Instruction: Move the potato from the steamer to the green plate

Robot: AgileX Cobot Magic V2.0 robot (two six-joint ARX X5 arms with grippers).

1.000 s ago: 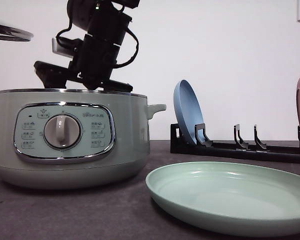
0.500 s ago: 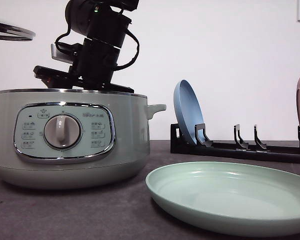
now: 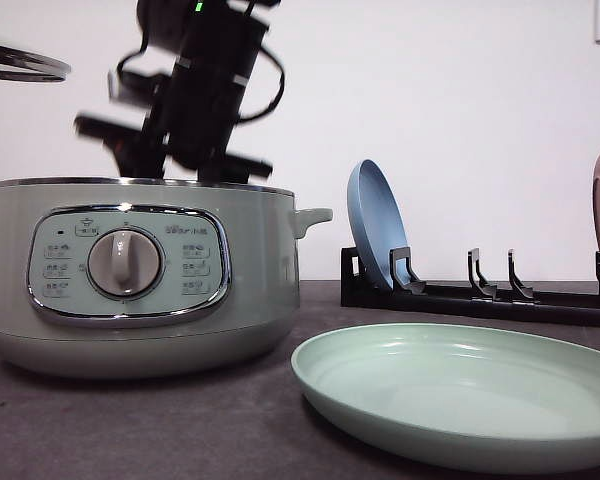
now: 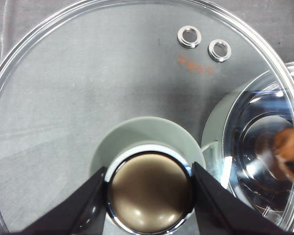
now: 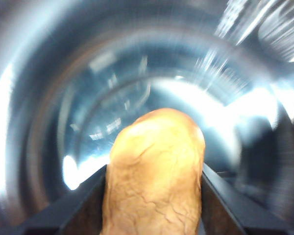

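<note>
At upper left the right hand, closed on the potato, has risen since a moment ago, starting to lift it clear of the steamer toward the green plate.

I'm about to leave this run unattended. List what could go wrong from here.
1. The right hand grips the potato inside the steamer; the blurred picture suggests fast motion, so the smooth tuber might slip and drop back into the pot.
2. The left hand pinches the glass lid by its knob above the table; if it slipped, the lid could break.
</note>
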